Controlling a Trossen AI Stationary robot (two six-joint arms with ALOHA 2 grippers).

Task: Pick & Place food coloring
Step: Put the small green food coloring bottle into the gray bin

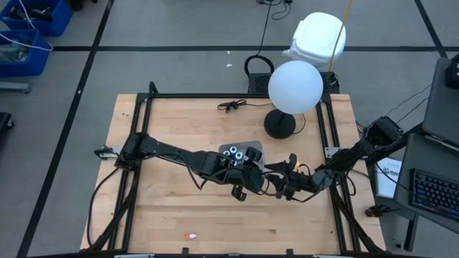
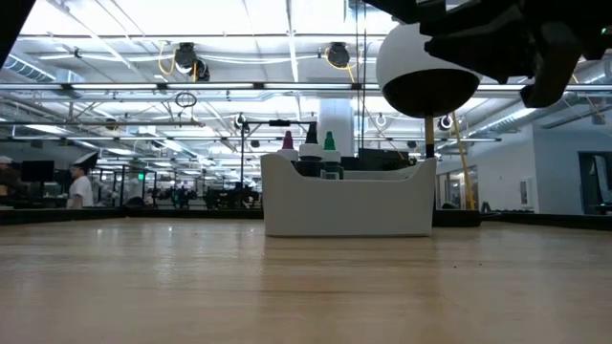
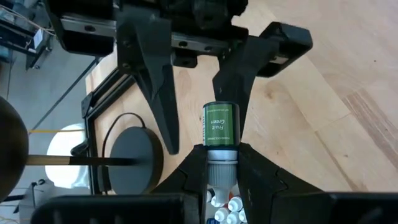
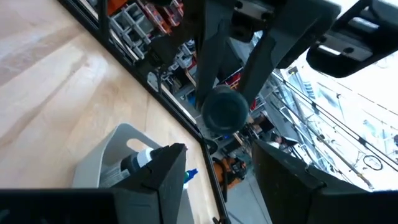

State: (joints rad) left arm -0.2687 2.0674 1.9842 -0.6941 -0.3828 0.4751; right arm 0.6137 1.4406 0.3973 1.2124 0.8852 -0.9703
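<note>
Above the table's middle, my left gripper (image 3: pixel 222 155) is shut on a small dark green food coloring bottle (image 3: pixel 221 127) with a label reading "Fruit Green". Facing it, my right gripper (image 4: pixel 221 155) is open. Its two fingers (image 3: pixel 163 106) stand just beyond the bottle's round base (image 4: pixel 224 112), and I cannot see them touching it. More food coloring bottles (image 1: pixel 234 152) stand in the grey tray (image 1: pixel 254 146). In the low view their tips (image 2: pixel 329 145) rise above the tray's wall (image 2: pixel 349 205). My left gripper pinches the bottle's white neck end (image 3: pixel 222 169) between its two fingers. The fingers come slanting down from the table's left. The green body sticks out past the fingertips, in line with them, toward my right gripper. The bottle is lifted clear of the table.
A lamp with a white globe (image 1: pixel 295 86) and a round black base (image 1: pixel 280 124) stands behind the tray. A black cable (image 1: pixel 231 105) lies at the far edge, and a small orange scrap (image 1: pixel 190 235) lies near the front edge. Bare wood spreads to the left and front.
</note>
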